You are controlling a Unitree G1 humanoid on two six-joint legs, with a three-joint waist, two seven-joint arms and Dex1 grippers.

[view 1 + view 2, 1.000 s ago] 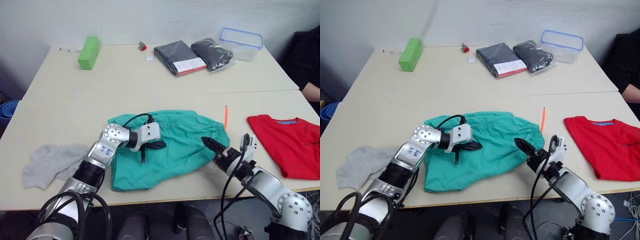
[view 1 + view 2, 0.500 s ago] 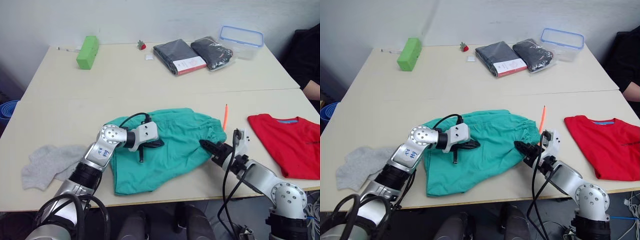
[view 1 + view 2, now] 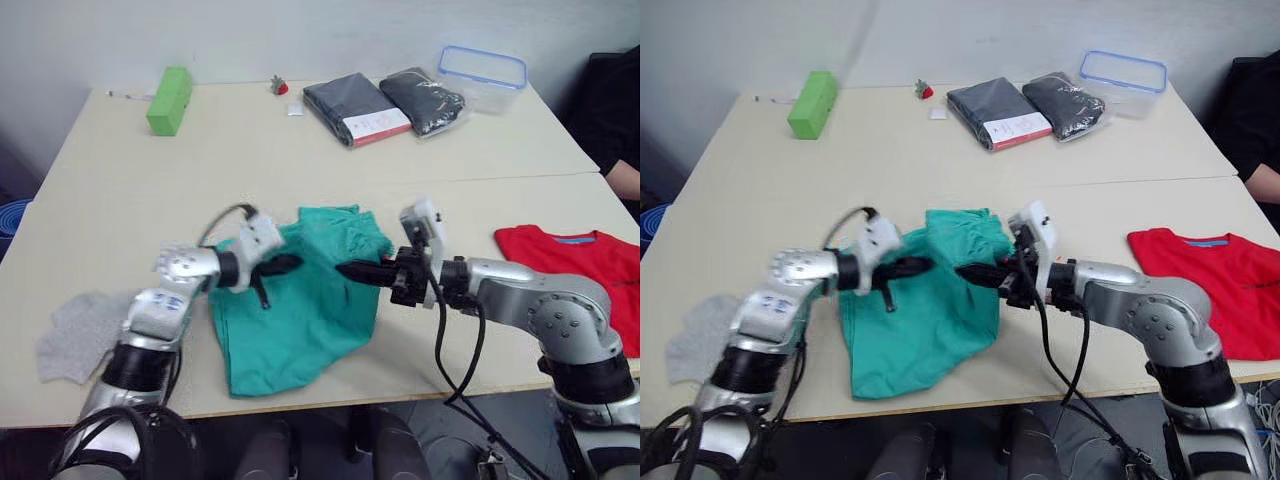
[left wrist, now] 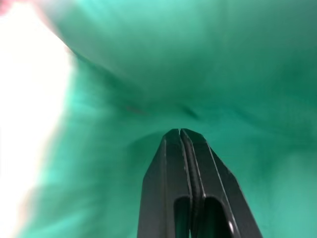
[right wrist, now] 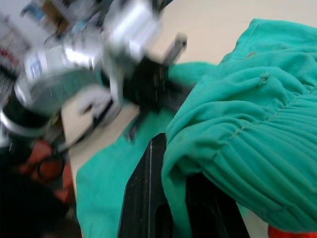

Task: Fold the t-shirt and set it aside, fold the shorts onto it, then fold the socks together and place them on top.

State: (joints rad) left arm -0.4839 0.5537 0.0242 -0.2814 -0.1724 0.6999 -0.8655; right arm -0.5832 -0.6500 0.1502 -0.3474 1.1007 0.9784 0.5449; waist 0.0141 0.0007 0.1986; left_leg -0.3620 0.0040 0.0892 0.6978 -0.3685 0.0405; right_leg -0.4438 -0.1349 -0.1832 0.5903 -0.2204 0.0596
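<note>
My right gripper (image 3: pixel 345 269) is clamped on the shorts (image 3: pixel 300 320), whose waistband hides 1 finger; my left gripper (image 3: pixel 290 263), pressed together, moves just above them.

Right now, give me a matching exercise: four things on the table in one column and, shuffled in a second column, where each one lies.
Things:
1. shorts
2. t-shirt
3. socks
4. green block

Places:
A. far left corner of the table
B. near left edge, flat and untouched
C. middle, one side lifted over by the right end effector
D. right side, already folded

Pairs: 1-C, 2-D, 3-B, 4-A
</note>
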